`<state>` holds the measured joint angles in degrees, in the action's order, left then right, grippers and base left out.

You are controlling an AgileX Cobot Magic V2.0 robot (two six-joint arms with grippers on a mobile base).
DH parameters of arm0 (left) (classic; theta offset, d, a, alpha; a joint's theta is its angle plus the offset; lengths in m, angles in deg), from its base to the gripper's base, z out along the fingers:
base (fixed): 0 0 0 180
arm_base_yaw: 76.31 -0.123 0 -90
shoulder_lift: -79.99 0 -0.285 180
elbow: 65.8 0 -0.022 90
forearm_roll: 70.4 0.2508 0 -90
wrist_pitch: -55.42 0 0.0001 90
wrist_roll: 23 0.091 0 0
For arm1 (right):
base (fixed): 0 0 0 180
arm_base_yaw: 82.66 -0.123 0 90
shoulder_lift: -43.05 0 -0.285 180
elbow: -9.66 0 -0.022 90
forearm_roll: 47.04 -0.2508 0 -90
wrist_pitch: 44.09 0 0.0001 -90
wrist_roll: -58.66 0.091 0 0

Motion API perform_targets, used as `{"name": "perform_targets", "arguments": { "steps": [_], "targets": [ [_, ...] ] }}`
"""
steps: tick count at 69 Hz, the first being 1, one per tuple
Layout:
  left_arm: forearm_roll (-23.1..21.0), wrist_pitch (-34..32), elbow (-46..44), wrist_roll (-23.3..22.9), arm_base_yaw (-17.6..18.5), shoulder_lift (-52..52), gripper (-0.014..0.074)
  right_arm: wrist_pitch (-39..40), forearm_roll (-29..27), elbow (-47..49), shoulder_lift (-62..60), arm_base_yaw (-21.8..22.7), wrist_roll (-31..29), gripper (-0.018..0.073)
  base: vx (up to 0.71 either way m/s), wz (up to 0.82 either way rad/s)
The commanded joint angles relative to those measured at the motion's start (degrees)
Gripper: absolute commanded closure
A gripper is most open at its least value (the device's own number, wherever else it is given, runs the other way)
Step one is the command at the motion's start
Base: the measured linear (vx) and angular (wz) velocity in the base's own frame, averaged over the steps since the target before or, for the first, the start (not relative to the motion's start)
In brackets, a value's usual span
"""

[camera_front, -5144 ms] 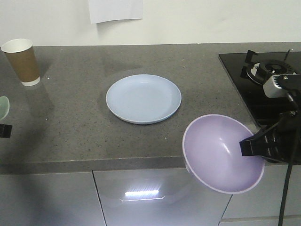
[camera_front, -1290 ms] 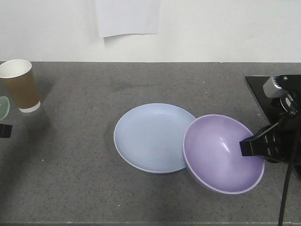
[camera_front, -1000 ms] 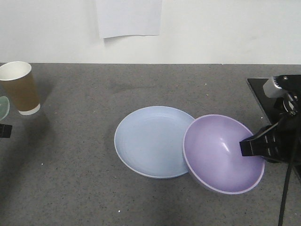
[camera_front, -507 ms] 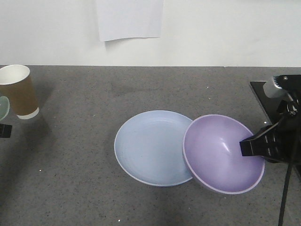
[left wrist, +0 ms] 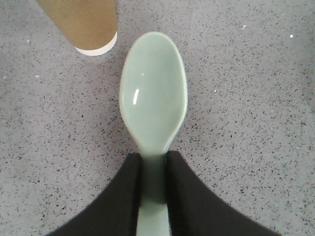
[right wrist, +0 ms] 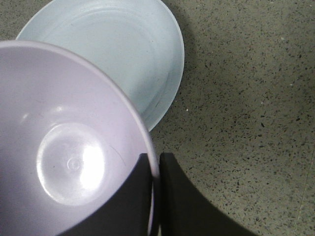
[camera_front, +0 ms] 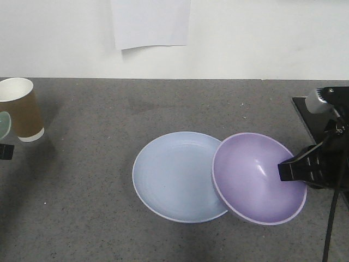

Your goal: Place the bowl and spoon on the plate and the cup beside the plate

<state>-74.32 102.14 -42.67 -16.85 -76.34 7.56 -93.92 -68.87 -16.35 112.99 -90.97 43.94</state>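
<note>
My right gripper (camera_front: 283, 170) (right wrist: 155, 169) is shut on the rim of the lavender bowl (camera_front: 256, 177) (right wrist: 64, 147), one finger inside and one outside. The bowl hangs tilted above the counter, overlapping the right edge of the pale blue plate (camera_front: 174, 174) (right wrist: 123, 54). In the left wrist view my left gripper (left wrist: 153, 169) is shut on the handle of the mint-green spoon (left wrist: 153, 93), whose scoop points toward the brown paper cup (left wrist: 81, 22). In the front view the cup (camera_front: 22, 109) stands upright at the far left, with the spoon's scoop (camera_front: 3, 124) at the frame edge beside it.
A grey speckled counter (camera_front: 98, 164) carries everything. A black cooktop (camera_front: 305, 112) lies at the right edge, behind my right arm. A white wall with a paper sheet (camera_front: 150, 22) closes off the back of the counter.
The view has moved forward over the counter: plate and cup sit lower in frame and the counter's front edge is gone. The bowl now overlaps the plate's right rim. Both grips are unchanged.
</note>
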Motion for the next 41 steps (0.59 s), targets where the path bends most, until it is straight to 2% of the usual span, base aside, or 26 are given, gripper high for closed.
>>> {"name": "perform_targets", "arguments": {
  "steps": [1,41],
  "targets": [
    [-0.7,-3.0,-1.4,0.0,-0.1,1.2,0.0541,2.3,-1.3,1.5,-1.1,0.1,-0.3,0.0560,0.02,0.00],
    [-0.7,-3.0,-1.4,0.0,-0.1,1.2,0.0541,2.3,-1.3,1.5,-1.1,0.1,-0.3,0.0560,0.01,0.00]
  ]
}}
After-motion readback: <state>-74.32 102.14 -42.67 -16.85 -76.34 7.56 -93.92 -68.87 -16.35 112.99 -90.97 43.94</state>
